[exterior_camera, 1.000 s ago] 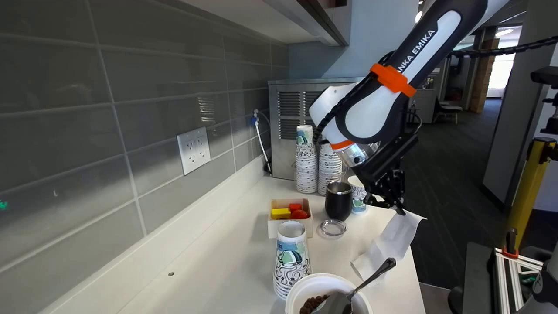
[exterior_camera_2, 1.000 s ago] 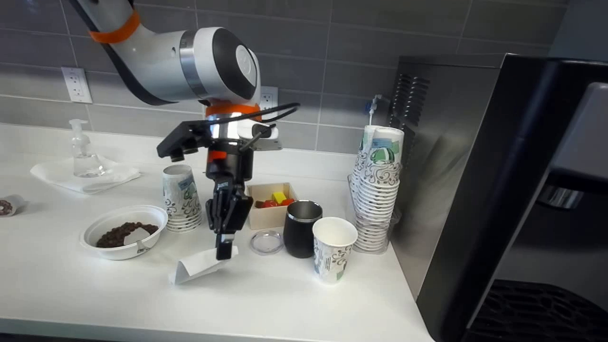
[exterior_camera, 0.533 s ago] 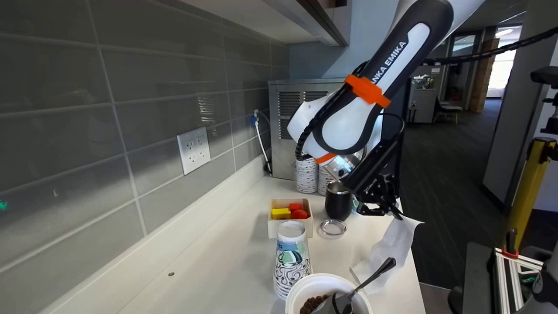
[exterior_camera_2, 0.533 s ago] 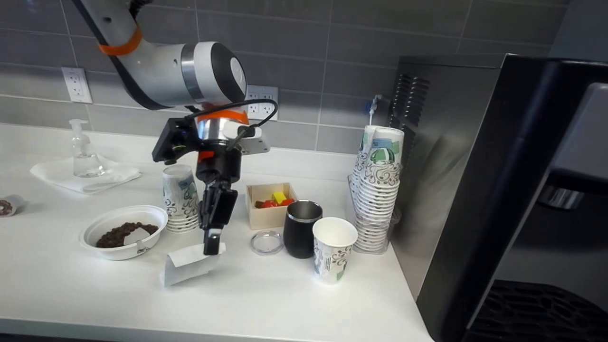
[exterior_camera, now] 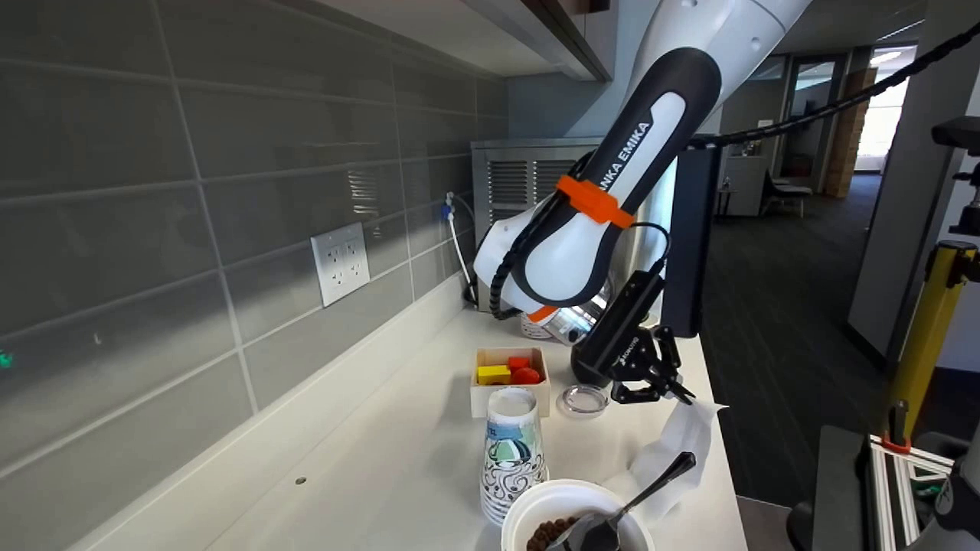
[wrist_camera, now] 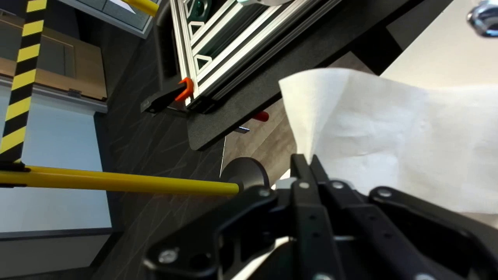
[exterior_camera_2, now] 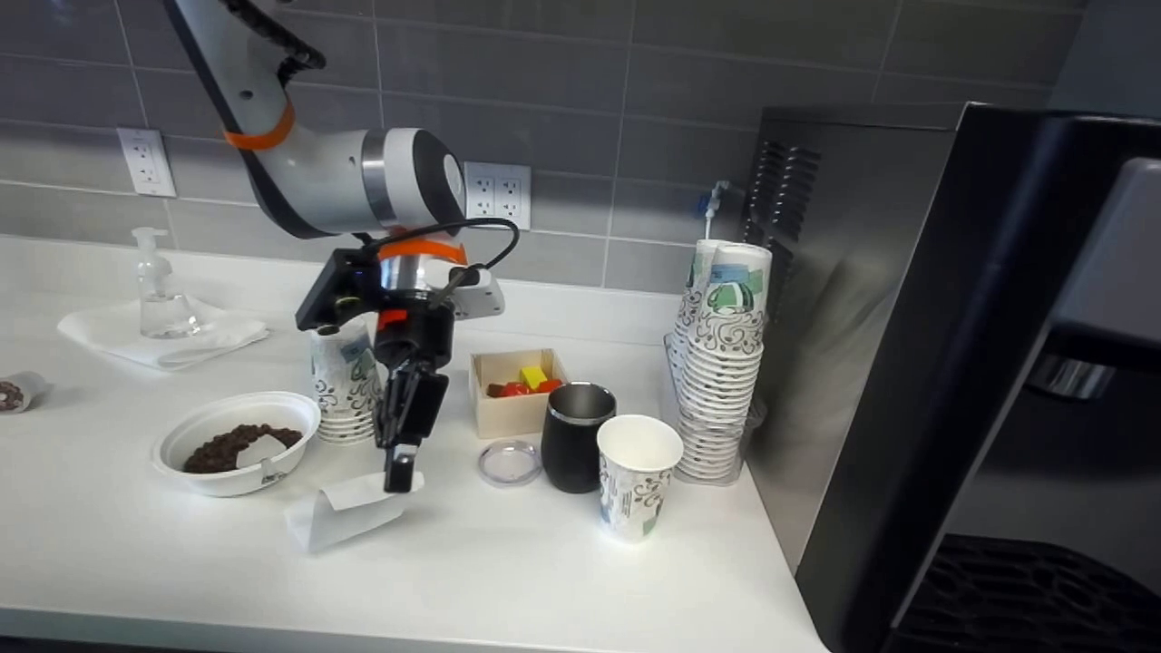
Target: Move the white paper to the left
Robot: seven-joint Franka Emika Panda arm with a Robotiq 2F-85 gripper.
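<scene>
- Looks like an office kitchenette: a white countertop (exterior_camera_2: 508, 589), grey tiles (exterior_camera_2: 544, 73) and power outlets (exterior_camera: 340, 265) along its back edge, a cupboard (exterior_camera: 475, 42) overhead.
- In an exterior view, a steel-sided machine (exterior_camera_2: 853, 299) with spout (exterior_camera_2: 1070, 375) and drip grille (exterior_camera_2: 1034, 585) stands at the right edge, stacked paper cups (exterior_camera_2: 726, 363) just beside.
- Past the front edge, a dark-floored corridor (exterior_camera: 796, 291) with a chair (exterior_camera: 787, 191).

I see the white-and-black arm (exterior_camera: 639, 149) slope downward, bent at the wrist (exterior_camera_2: 405, 270). Its gripper (wrist_camera: 308, 159) hangs aslant, fingertips (wrist_camera: 298, 165) pinched together
</scene>
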